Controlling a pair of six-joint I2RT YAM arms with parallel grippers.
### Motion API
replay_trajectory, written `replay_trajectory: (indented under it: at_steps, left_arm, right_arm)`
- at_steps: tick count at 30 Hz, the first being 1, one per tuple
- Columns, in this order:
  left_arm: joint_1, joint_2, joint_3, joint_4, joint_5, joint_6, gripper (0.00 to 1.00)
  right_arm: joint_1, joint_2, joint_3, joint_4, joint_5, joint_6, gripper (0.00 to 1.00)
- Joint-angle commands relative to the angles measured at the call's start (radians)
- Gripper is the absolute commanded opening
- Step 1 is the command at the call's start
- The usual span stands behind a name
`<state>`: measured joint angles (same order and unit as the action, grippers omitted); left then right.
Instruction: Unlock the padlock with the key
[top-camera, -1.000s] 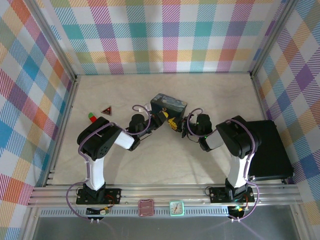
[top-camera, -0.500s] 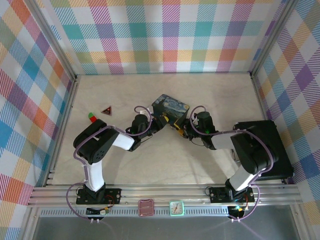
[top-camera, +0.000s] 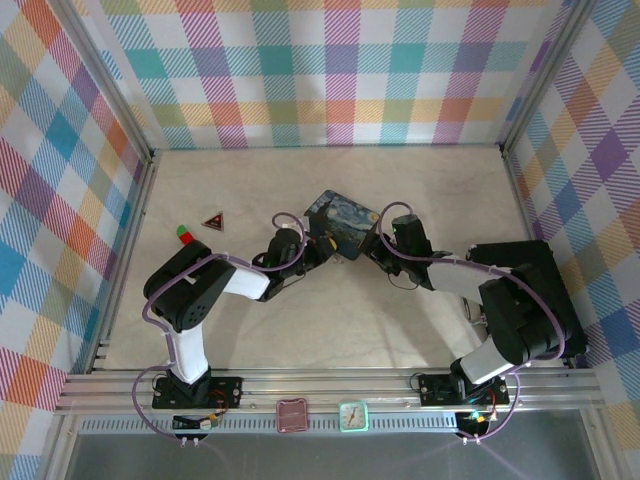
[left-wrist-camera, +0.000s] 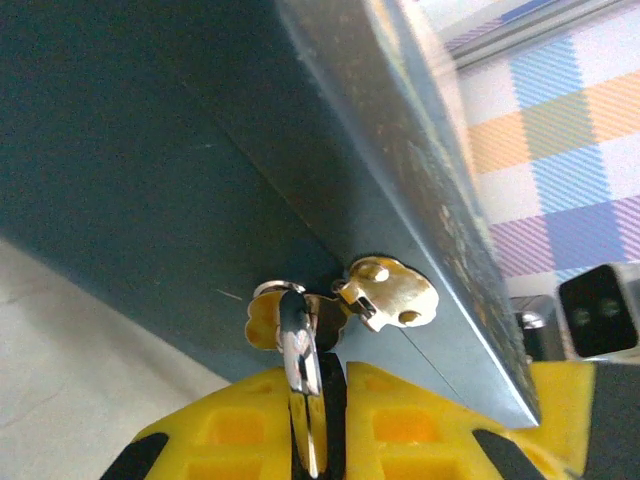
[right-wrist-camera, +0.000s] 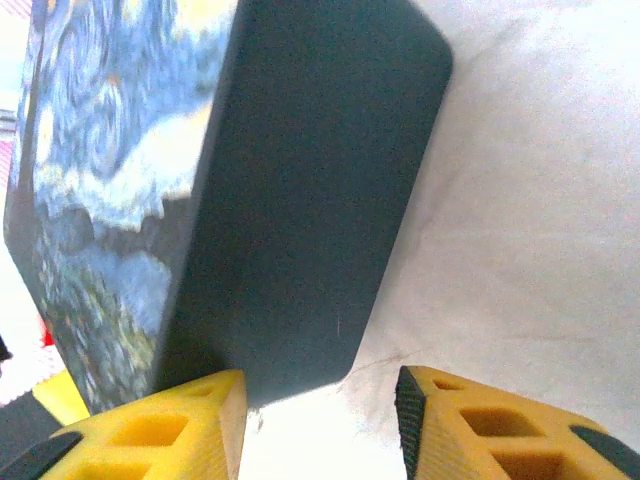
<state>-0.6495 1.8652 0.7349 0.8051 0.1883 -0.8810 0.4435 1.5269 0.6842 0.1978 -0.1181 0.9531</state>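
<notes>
The blue painted tin (top-camera: 345, 218) sits tilted near the middle of the surface (top-camera: 330, 330), and both arms reach in to it from either side. The left gripper (top-camera: 322, 246) is at the tin's near-left side. In its wrist view the yellow jaws are closed tight on a thin, shiny metal sliver (left-wrist-camera: 296, 340). It looks to me like the shackle of the padlock (left-wrist-camera: 296, 340), hooked up at the brass hasp (left-wrist-camera: 388, 292) on the tin's dark wall (left-wrist-camera: 150, 150). A dark sliver shows between the jaws just beside it, but I cannot tell more.

The right gripper (top-camera: 372, 248) is at the tin's near-right corner. Its jaws stand open and hold nothing, with the tin's rounded corner (right-wrist-camera: 300, 180) just ahead of the gap and pale surface (right-wrist-camera: 540, 200) beyond.

Well off to the left lie a small red-and-green piece (top-camera: 183, 234) and a dark triangle (top-camera: 213, 220), near each other.
</notes>
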Motion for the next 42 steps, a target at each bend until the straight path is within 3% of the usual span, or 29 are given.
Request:
replay_trajectory:
  at_steps: [1, 4, 10, 14, 22, 30, 37, 39, 42]
  left_arm:
    - [-0.047, -0.033, 0.045, -0.149, -0.017, 0.045, 0.00]
    - [-0.062, -0.049, 0.081, -0.263, -0.062, 0.055, 0.02]
    - [-0.063, -0.081, 0.119, -0.361, -0.085, 0.052, 0.35]
    - [-0.063, -0.130, 0.119, -0.393, -0.103, 0.045, 0.52]
    - [-0.041, -0.287, 0.076, -0.499, -0.147, 0.062, 0.74]
    - [0.110, -0.387, 0.052, -0.589, -0.066, 0.096, 0.75]
    - [0.290, -0.446, 0.035, -0.601, 0.007, 0.106, 0.77]
    - [0.318, -0.444, 0.007, -0.557, 0.028, 0.075, 0.77]
    - [0.326, -0.429, -0.036, -0.480, 0.064, 0.033, 0.76]
  right_arm:
    - [-0.007, 0.009, 0.001, 0.040, 0.062, -0.064, 0.44]
    - [-0.008, 0.012, -0.005, 0.051, 0.036, -0.081, 0.44]
    - [-0.007, -0.060, -0.041, 0.017, 0.023, -0.158, 0.47]
    - [-0.007, -0.141, -0.063, -0.047, 0.028, -0.235, 0.52]
    - [0.037, -0.246, -0.006, -0.303, 0.026, -0.407, 0.56]
    - [0.247, -0.156, 0.172, -0.493, 0.187, -0.497, 0.62]
    - [0.376, 0.156, 0.475, -0.645, 0.378, -0.605, 0.66]
    - [0.403, 0.246, 0.563, -0.707, 0.441, -0.631, 0.77]
    - [0.427, 0.356, 0.677, -0.784, 0.510, -0.667, 0.81]
